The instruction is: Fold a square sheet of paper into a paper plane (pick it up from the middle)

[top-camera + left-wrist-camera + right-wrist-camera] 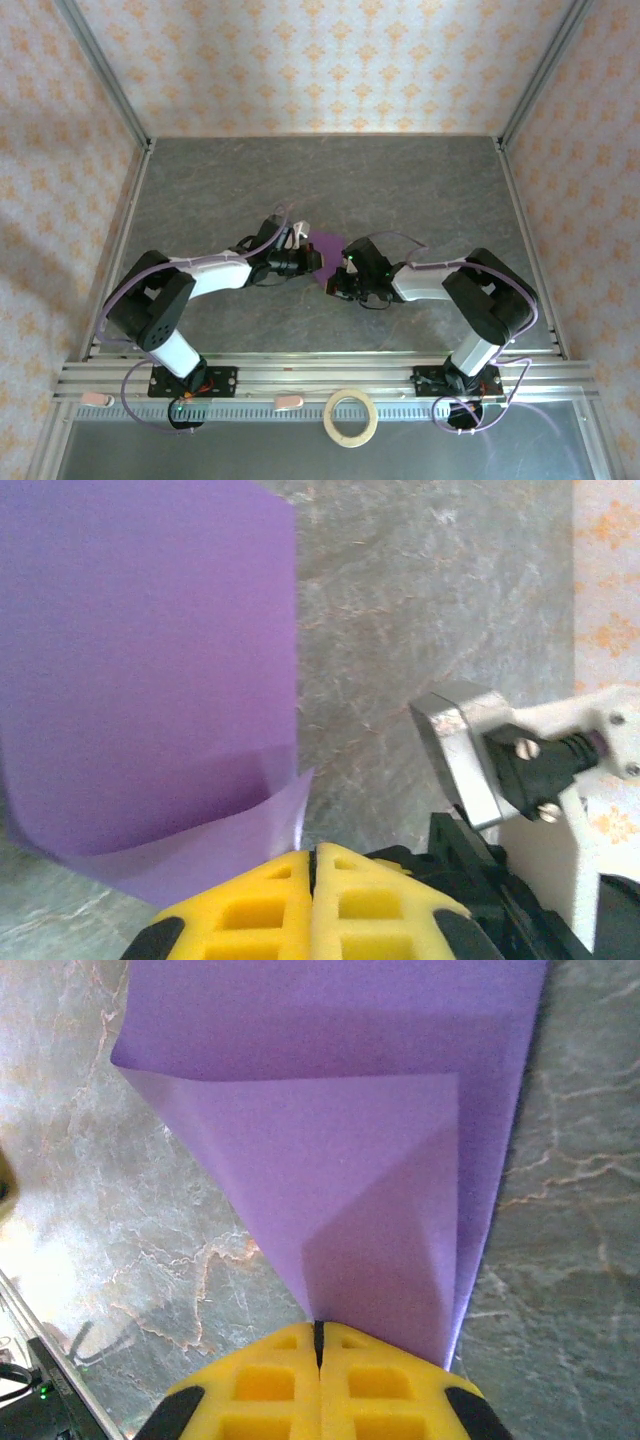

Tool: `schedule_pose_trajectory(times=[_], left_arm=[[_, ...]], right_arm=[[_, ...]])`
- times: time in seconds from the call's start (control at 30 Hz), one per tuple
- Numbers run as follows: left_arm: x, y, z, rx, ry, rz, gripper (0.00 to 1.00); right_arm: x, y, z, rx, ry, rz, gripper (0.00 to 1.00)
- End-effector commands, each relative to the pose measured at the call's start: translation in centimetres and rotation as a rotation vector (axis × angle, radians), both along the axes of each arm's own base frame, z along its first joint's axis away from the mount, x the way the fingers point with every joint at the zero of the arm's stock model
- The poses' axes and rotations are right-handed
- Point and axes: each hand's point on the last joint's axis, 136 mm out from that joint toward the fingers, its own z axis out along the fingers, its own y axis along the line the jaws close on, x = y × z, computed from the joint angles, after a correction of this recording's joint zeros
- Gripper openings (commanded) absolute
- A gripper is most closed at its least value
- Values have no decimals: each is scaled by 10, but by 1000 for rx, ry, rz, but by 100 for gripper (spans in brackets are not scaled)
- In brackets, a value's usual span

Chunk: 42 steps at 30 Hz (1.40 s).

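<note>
The left gripper (pixel 306 262) and right gripper (pixel 338 281) meet above the middle of the table (pixel 420 190), both shut, with only the right one pinching the purple sheet of paper (pixel 328 250). At the right gripper's yellow pads (pixel 385 1385), the sheet shows a folded flap with 1 diagonal crease.

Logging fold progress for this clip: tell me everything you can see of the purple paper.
The purple paper is thin, plain and matte, with no print. It is partly folded: layers overlap, with a straight folded edge and a diagonal crease running toward the right gripper, which is shut on a narrow folded end. The left gripper is empty near a curled edge on the other side. The paper is held by the right gripper over the middle of the grey table, not yet a plane.
</note>
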Motion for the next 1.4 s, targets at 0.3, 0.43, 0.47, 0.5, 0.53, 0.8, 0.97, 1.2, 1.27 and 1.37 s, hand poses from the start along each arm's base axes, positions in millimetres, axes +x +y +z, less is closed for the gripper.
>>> schedule_pose_trajectory(times=[0.3, 0.43, 0.47, 0.5, 0.53, 0.8, 0.97, 1.2, 1.27, 1.37], left_arm=[[-14, 12, -59, 141, 108, 27, 0], [-10, 25, -70, 179, 128, 77, 0], [-8, 27, -71, 179, 129, 86, 0], [-5, 30, -71, 181, 127, 95, 0], [-2, 32, -69, 177, 122, 103, 0], [21, 53, -65, 149, 123, 162, 0], [29, 65, -65, 178, 126, 196, 0], [33, 64, -33, 124, 51, 215, 0], [32, 60, -22, 95, 28, 199, 1], [25, 43, -9, 35, -9, 137, 2]], right_arm=[[-34, -43, -44, -192, 144, 3, 0], [-38, -48, -48, -202, 154, -1, 0], [-40, -49, -49, -205, 160, -1, 0], [-41, -50, -51, -208, 163, -1, 0], [-42, -51, -52, -210, 167, 0, 0], [-50, -53, -57, -208, 189, 16, 0], [-49, -52, -58, -209, 190, 27, 0], [-45, -50, -55, -209, 184, 33, 0], [-44, -51, -54, -206, 183, 29, 0], [-44, -51, -53, -201, 183, 30, 0]])
